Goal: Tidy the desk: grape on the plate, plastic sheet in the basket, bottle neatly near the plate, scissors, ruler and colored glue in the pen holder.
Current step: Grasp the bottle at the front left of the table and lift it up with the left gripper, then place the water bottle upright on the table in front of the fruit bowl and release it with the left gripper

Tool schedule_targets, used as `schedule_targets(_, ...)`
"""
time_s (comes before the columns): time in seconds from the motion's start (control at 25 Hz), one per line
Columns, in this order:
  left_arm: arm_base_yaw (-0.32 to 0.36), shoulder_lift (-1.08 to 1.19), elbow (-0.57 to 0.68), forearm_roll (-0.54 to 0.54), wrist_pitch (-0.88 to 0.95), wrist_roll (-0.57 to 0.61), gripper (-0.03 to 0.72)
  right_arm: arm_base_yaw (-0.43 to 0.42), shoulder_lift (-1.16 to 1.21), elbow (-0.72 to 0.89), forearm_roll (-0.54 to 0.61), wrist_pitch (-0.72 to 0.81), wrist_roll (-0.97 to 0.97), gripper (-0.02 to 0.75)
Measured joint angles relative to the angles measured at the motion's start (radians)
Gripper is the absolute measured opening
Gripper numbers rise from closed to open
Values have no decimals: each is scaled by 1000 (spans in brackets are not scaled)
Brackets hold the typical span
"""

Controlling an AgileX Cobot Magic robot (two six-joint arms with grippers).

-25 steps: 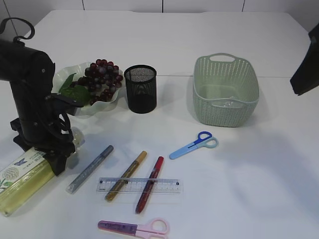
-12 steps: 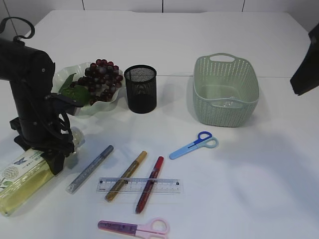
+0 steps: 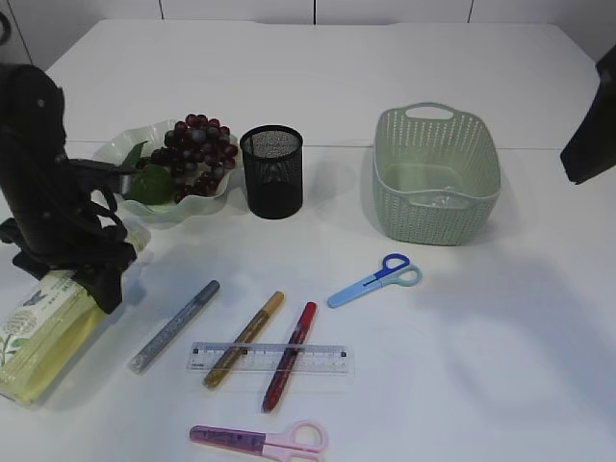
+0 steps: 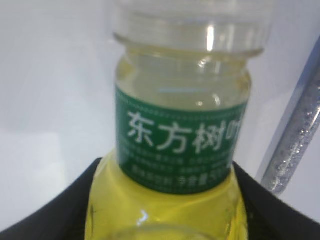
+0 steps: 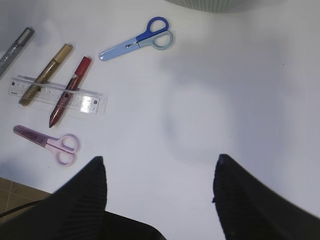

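Here the left pincer (image 3: 91, 279) grips the bottle (image 3: 43, 332) beside the plate (image 3: 125, 144)

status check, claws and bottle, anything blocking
Left claw closed around clear yellow-liquid bottle lying flat. Right claw open, empty. Silver glitter glue pen lies beside the bottle.

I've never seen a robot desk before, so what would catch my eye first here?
Probably the black left gripper at the table's left edge, closed around a bottle of yellow liquid. Behind it, dark grapes sit on a plate beside a black mesh pen holder, with a green basket to the right.
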Motion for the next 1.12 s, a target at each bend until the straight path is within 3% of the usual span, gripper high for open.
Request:
schedule_targets(0.12, 32, -77, 38, -12, -19, 0, 447, 0, 0, 0, 0, 0, 0, 521)
schedule_targets(0.32, 53, -258, 201, -20, -114, -4, 447, 0, 0, 0, 0, 0, 0, 521)
schedule_targets(0.76, 53, -766, 554, -36, -498, -32, 447, 0, 0, 0, -8, 0, 0, 521)
schedule_targets(1.12, 53, -1003, 830, -71, -1011, -35, 447, 0, 0, 0, -9, 0, -16, 521)
